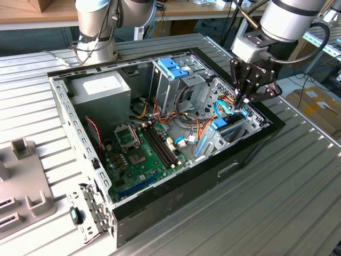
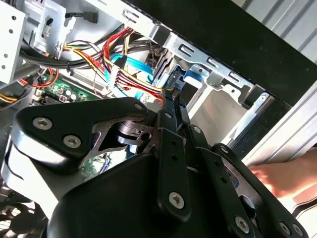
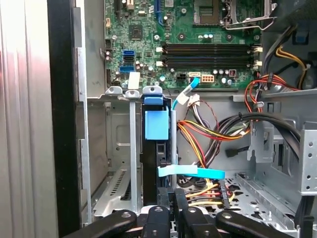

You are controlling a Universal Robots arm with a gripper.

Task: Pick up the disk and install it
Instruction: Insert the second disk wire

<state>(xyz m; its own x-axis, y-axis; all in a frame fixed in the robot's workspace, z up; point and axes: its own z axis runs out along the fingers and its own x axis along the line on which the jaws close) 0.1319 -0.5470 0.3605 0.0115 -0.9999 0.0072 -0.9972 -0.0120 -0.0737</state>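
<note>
Black fingers (image 3: 174, 201) closed, touching seated disk (image 3: 156, 124).

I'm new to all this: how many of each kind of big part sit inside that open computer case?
green motherboard: 1
grey power supply: 1
disk, standing on edge in its bay: 1
blue bracket on the drive cage: 1
Total: 4
</note>
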